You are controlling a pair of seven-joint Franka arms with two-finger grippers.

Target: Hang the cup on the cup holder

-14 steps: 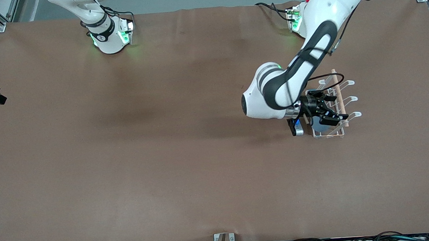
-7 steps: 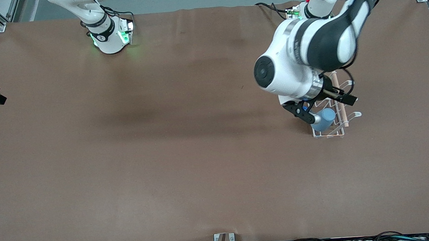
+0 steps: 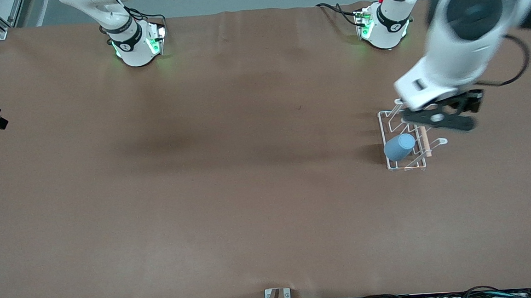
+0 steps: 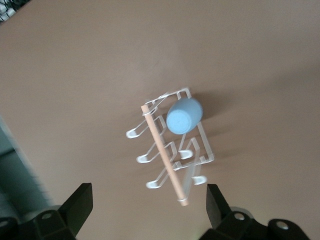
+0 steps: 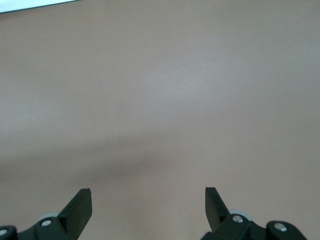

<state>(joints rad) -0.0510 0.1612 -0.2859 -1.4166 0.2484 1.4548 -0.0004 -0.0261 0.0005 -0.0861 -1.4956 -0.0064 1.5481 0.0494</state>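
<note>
The blue-grey cup hangs tilted on a prong of the white wire cup holder, at the end of the rack nearer the front camera. My left gripper is open and empty, high over the rack and clear of the cup. In the left wrist view the cup sits at one end of the cup holder, and the left gripper has its jaws spread wide. My right gripper is open and empty over bare table; its fingers show at the far left edge of the front view and its arm waits.
The brown table cover is bare around the rack. The right arm's base and the left arm's base stand at the table edge farthest from the front camera. Cables lie along the nearest edge.
My left gripper let go of the cup, leaving it on the rack's prong, then rose and swung away toward the left arm's end of the table. The right arm has not moved.
</note>
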